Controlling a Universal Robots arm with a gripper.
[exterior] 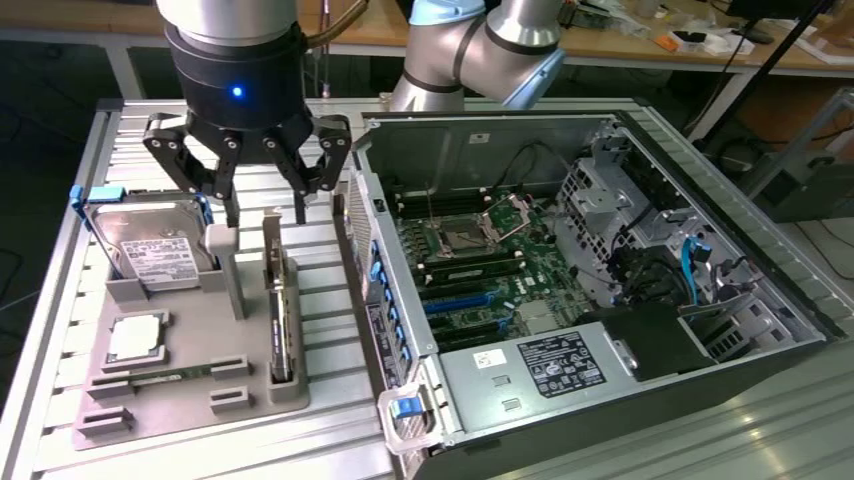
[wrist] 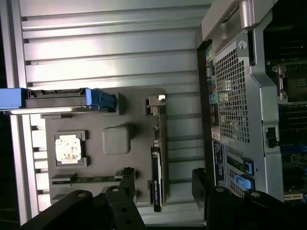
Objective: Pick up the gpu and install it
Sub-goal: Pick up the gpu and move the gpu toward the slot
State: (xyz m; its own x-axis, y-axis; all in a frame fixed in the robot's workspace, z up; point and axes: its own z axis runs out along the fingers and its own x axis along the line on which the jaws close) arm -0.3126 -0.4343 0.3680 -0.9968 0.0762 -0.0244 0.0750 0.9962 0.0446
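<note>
The gpu stands edge-on in a slot of the grey holder tray, its thin black and green edge up and its silver bracket at the far end. In the wrist view the gpu runs as a narrow strip. My gripper hangs open well above the card, one finger on each side and neither touching it. The wrist view has my gripper straddling the card with space on both sides.
The open PC case lies at the exterior view's right, motherboard exposed with blue slots. The tray also holds a hard drive in a blue caddy, a CPU and a memory stick.
</note>
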